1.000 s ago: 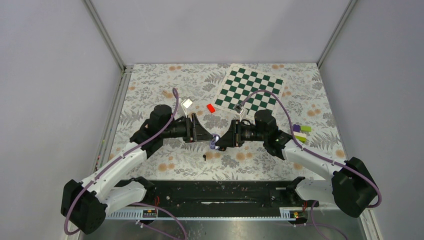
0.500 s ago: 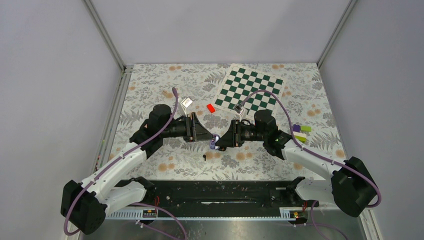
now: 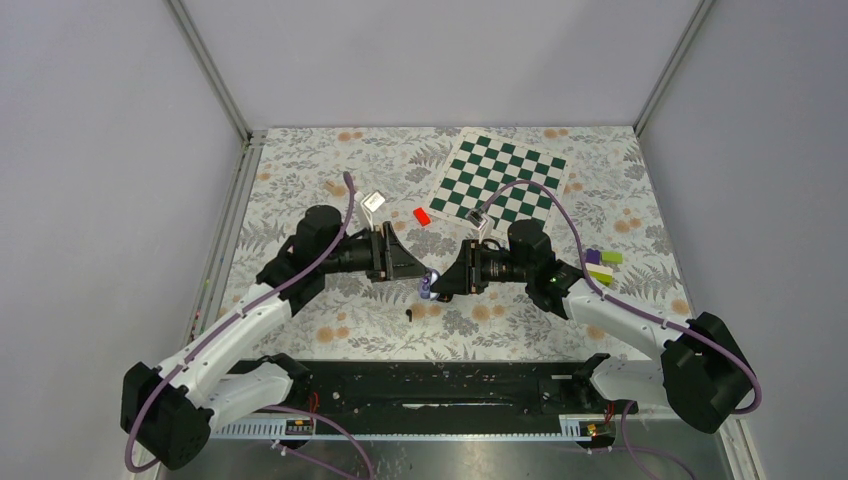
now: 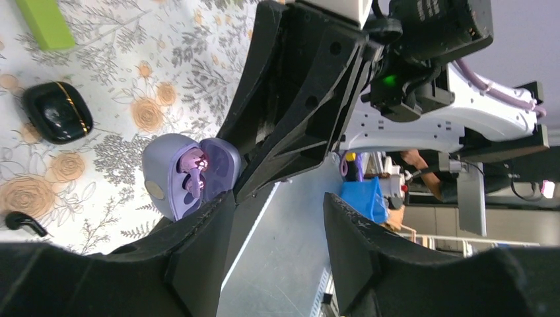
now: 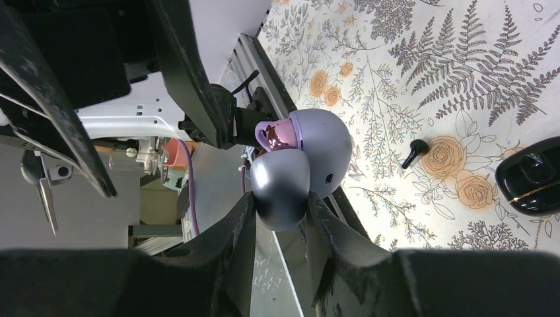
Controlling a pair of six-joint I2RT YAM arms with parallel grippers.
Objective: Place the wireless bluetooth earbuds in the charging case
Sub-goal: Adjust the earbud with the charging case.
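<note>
Case (image 3: 428,284) hangs mid-worktop, nearer the near edge, in the top view; earbud (image 3: 410,316) lies on the cloth just nearward. Left wrist: left gripper (image 4: 277,198) gapes empty beside the open case. Right wrist: right gripper (image 5: 280,195) pinches only one half, so a nudge may twist it free.

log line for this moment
right gripper: shut on open lilac case | left gripper: open beside it | black earbud: loose on table
</note>
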